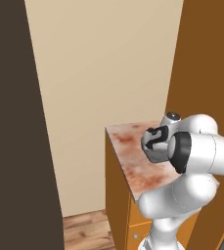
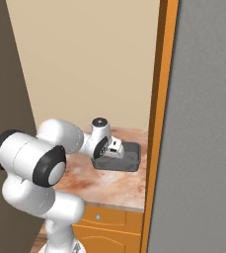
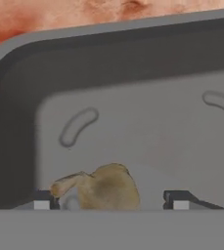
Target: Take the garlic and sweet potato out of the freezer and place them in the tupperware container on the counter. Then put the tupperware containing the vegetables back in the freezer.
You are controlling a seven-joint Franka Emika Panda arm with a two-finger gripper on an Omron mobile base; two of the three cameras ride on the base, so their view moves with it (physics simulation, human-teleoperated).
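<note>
Garlic (image 3: 101,188) is lying on the floor of the tupperware container (image 3: 133,122), its tapered stem pointing toward 9 o'clock in the hand view, long axis running 9 to 3. Gripper (image 3: 111,201) is standing open, fingertips (image 3: 44,200) flanking the garlic; right tip clear, left-tip contact unclear. Container is sitting on the counter (image 2: 104,185).
</note>
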